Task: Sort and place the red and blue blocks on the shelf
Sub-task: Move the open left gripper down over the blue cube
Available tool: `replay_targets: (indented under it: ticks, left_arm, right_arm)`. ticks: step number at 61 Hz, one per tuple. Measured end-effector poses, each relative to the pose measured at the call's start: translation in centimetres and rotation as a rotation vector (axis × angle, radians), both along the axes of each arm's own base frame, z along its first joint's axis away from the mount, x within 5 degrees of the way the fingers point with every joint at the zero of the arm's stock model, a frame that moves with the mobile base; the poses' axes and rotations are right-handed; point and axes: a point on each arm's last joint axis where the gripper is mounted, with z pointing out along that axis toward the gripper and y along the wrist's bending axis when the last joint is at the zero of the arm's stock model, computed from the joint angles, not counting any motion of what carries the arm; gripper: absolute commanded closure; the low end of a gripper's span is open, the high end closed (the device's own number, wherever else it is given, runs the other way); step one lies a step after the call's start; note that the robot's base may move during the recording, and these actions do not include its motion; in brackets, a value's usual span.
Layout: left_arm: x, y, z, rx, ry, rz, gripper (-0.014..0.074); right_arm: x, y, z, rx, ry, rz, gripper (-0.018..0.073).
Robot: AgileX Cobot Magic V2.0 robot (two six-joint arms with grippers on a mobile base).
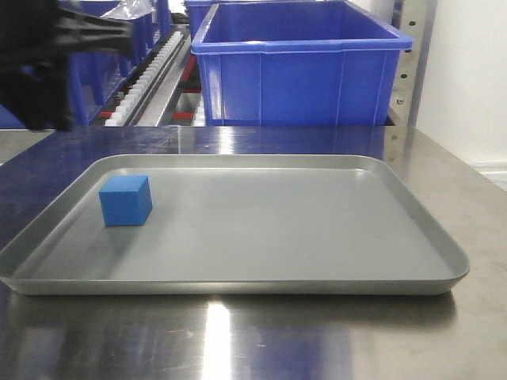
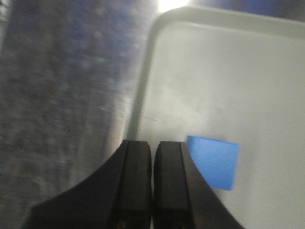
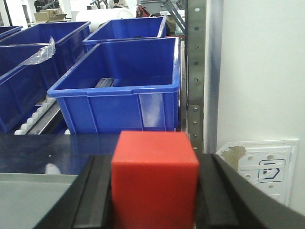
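Note:
A blue block sits on the left side of the grey tray; it also shows in the left wrist view. My left gripper is shut and empty, above the tray's left edge, just left of the blue block; in the front view the left arm is a dark blur at the top left. My right gripper is shut on a red block, held above the table's right side, facing the blue bins. The right gripper is out of the front view.
A large blue bin stands on the shelf behind the tray, with more blue bins and a roller track to its left. A metal shelf upright and a white wall are at the right.

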Motion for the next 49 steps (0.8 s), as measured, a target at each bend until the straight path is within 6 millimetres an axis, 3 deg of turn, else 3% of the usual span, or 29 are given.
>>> replay_targets:
  ticks: [20, 25, 36, 40, 49]
  left_arm:
    - [1.2, -2.8, -1.0, -0.076, 0.13, -0.115, 0.0461]
    - [1.3, -2.8, -0.9, -0.075, 0.139, -0.128, 0.038]
    - [1.4, -2.7, -0.6, -0.068, 0.149, -0.127, 0.0042]
    - [1.4, -2.7, -0.7, -0.067, 0.158, -0.115, 0.0006]
    - [1.5, -2.8, -0.9, -0.07, 0.171, -0.103, 0.0029]
  right_arm:
    - [0.0, 0.0, 0.0, 0.0, 0.0, 0.0, 0.0522]
    - [0.0, 0.0, 0.0, 0.0, 0.0, 0.0, 0.0522]
    - [0.0, 0.0, 0.0, 0.0, 0.0, 0.0, 0.0522]
    - [0.0, 0.0, 0.0, 0.0, 0.0, 0.0, 0.0522]
    - [0.0, 0.0, 0.0, 0.0, 0.0, 0.0, 0.0522]
